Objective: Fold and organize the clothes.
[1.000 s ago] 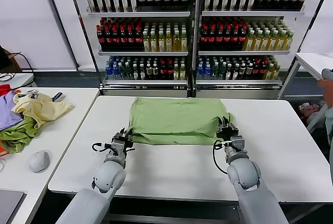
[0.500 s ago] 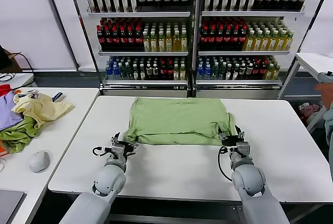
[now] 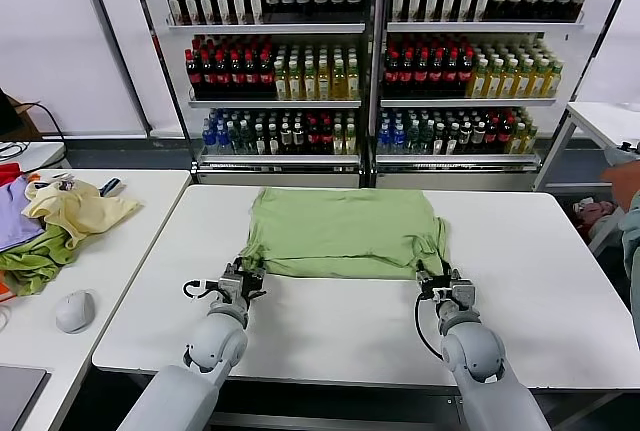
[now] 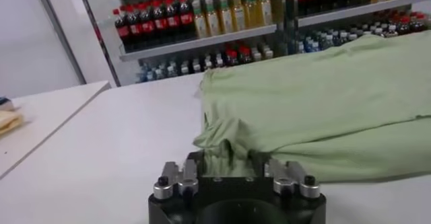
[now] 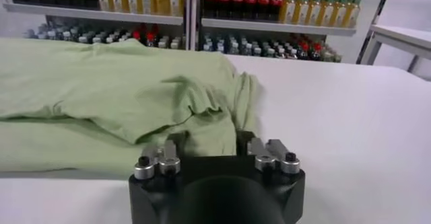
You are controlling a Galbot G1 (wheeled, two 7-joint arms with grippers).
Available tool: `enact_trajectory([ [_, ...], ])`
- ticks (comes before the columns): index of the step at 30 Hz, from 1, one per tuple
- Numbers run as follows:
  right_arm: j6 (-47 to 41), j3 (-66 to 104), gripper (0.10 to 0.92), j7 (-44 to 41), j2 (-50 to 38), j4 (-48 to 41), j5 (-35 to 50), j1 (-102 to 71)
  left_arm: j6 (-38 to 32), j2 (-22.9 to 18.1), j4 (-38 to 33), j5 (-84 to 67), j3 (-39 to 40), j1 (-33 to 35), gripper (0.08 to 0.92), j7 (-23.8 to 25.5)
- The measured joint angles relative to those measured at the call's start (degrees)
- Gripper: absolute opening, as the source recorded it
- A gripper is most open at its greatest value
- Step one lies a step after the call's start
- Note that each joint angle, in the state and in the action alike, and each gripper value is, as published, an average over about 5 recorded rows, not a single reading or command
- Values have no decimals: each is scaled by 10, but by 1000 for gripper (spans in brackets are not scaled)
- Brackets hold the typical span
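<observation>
The light green T-shirt [image 3: 345, 231] lies flat and folded on the white table [image 3: 340, 326]; its print does not show. My left gripper [image 3: 246, 273] is at the shirt's near left corner, low on the table. In the left wrist view the gripper [image 4: 227, 161] is open, with bunched shirt [image 4: 323, 97] edge between its spread fingers. My right gripper [image 3: 437, 276] is at the near right corner. In the right wrist view that gripper [image 5: 210, 141] is open too, with a fold of the shirt [image 5: 101, 91] between its fingers.
A side table at the left holds a pale yellow garment [image 3: 75, 206], a darker green cloth [image 3: 35, 261], a purple cloth [image 3: 12, 216] and a mouse [image 3: 75, 309]. Bottle shelves [image 3: 370, 61] stand behind the table. A person's arm [image 3: 628, 191] shows at the right edge.
A second ago both grippers were open above the shirt's near edge. They then drew back towards me. Now both have come down onto the near corners.
</observation>
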Motion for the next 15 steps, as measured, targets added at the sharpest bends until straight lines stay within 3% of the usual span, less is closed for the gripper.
enact_trajectory([
  [5, 0, 2, 190, -2, -3, 8, 4, -10, -2, 3, -7, -7, -3, 7, 202, 1],
  [8, -1, 6, 155, -4, -6, 18, 6, -21, -7, 6, -16, -9, -7, 16, 131, 4],
  [15, -8, 19, 151, -4, -16, 59, 12, -60, -17, 18, -49, -19, -16, 45, 101, 8],
])
